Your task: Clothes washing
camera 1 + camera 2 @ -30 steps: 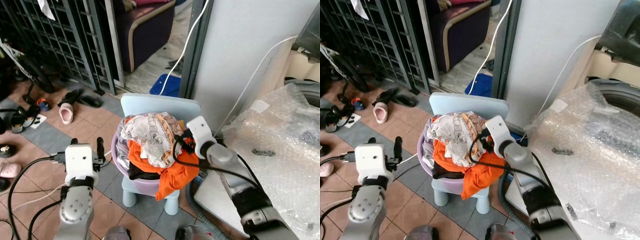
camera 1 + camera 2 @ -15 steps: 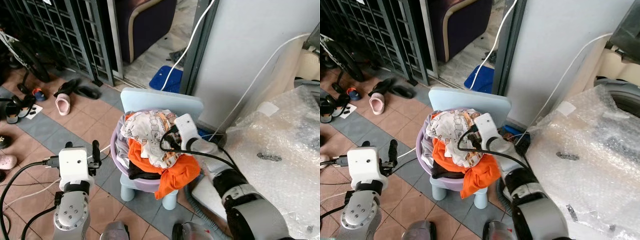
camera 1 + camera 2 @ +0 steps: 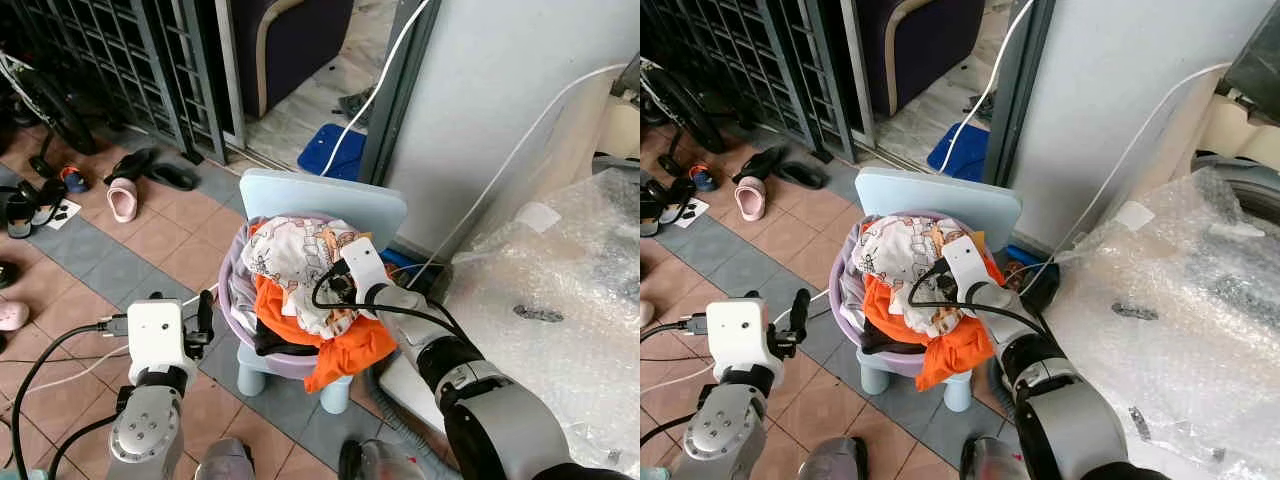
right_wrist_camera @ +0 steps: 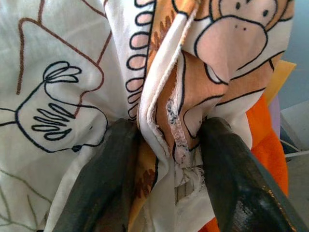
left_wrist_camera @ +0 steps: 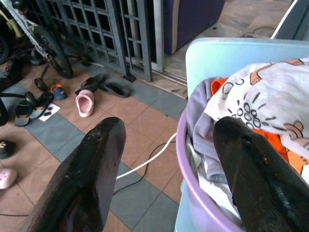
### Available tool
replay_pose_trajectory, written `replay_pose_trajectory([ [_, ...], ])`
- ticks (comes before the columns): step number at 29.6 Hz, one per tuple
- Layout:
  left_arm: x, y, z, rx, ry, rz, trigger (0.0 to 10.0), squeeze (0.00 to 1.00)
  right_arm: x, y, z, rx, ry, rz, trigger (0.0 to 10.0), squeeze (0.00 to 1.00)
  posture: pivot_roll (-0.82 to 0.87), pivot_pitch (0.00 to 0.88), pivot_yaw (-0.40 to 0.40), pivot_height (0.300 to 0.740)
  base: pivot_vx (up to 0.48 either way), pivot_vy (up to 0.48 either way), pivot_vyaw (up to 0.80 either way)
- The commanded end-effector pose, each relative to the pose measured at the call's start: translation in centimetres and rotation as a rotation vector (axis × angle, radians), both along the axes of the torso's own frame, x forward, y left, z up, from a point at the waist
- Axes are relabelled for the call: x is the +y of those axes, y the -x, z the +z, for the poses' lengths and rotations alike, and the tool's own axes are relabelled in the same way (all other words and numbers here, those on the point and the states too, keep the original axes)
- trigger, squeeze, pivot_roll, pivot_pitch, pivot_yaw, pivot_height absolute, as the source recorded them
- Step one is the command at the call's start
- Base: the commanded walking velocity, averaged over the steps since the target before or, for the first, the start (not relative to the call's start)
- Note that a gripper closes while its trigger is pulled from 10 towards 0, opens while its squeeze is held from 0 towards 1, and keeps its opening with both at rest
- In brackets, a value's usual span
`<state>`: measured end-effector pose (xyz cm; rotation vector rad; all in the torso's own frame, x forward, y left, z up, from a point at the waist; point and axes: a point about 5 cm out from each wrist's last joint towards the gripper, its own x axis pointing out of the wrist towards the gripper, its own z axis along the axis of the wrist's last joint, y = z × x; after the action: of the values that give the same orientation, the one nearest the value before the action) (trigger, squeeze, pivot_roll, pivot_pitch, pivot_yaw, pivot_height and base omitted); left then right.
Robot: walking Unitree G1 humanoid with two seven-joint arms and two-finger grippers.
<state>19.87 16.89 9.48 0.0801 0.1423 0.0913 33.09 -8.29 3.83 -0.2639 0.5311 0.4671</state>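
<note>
A purple basin (image 3: 232, 292) heaped with clothes stands on a small light-blue chair (image 3: 320, 200). A white cartoon-print garment (image 3: 290, 258) lies on top, and an orange garment (image 3: 345, 345) hangs over the basin's front rim. My right gripper (image 3: 332, 290) is pushed into the print garment from the right. In the right wrist view its fingers (image 4: 108, 164) pinch a bunched fold of that print cloth (image 4: 164, 96). My left gripper (image 3: 202, 312) is open, high over the floor tiles left of the basin (image 5: 193, 183), holding nothing.
A washing machine under bubble wrap (image 3: 560, 300) stands close on the right. A metal gate (image 3: 120, 60) and a bicycle wheel (image 5: 50, 48) stand at the far left, with shoes and slippers (image 3: 125, 200) on the tiles. A white cable (image 5: 145, 162) crosses the floor. A blue mat (image 3: 335, 160) lies behind the chair.
My right gripper has moved left from the basin's right edge into the print garment and has a fold between its fingers. The left arm has barely moved; the camera shifted slightly.
</note>
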Motion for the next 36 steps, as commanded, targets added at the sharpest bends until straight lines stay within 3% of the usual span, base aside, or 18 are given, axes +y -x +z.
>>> replay_pose_trajectory([
  [1, -0.1, 0.1, -0.4, 0.023, 0.002, 0.007, 10.0, 0.00, -0.3, 0.6, -1.0, 0.051, 0.020, 0.003, 0.0, 0.00, 0.14, 0.152, -0.080, 0.740, 0.000, 0.000, 0.00],
  [17, -0.2, -0.6, -0.8, 0.028, 0.006, 0.017, 10.0, 0.00, 0.5, 0.4, -0.6, 0.045, -0.002, 0.051, 0.0, 0.00, 0.13, 0.128, -0.098, 0.740, 0.000, 0.000, 0.00],
  [21, -0.2, -1.1, -0.8, 0.023, 0.000, 0.006, 10.0, 0.00, 0.9, 0.0, 0.1, 0.011, -0.047, 0.050, 0.0, 0.00, 0.12, 0.103, -0.080, 0.740, 0.000, 0.000, 0.00],
  [30, -0.8, -2.3, -1.2, 0.020, -0.004, -0.042, 10.0, 0.00, 0.7, -1.0, 2.5, -0.147, -0.201, 0.022, 0.0, 0.00, 0.08, 0.036, -0.040, 0.740, 0.000, 0.000, 0.00],
  [32, -1.2, -2.7, -1.6, 0.025, -0.009, -0.081, 10.0, 0.00, 0.1, -0.9, 3.4, -0.214, -0.280, -0.012, 0.0, 0.00, 0.06, 0.007, -0.021, 0.740, 0.000, 0.000, 0.00],
  [36, -1.5, -3.5, -1.6, 0.017, -0.004, -0.107, 10.0, 0.00, -0.5, 0.0, 4.2, -0.293, -0.321, -0.022, 0.0, 0.00, 0.03, 0.000, 0.015, 0.740, 0.000, 0.000, 0.00],
])
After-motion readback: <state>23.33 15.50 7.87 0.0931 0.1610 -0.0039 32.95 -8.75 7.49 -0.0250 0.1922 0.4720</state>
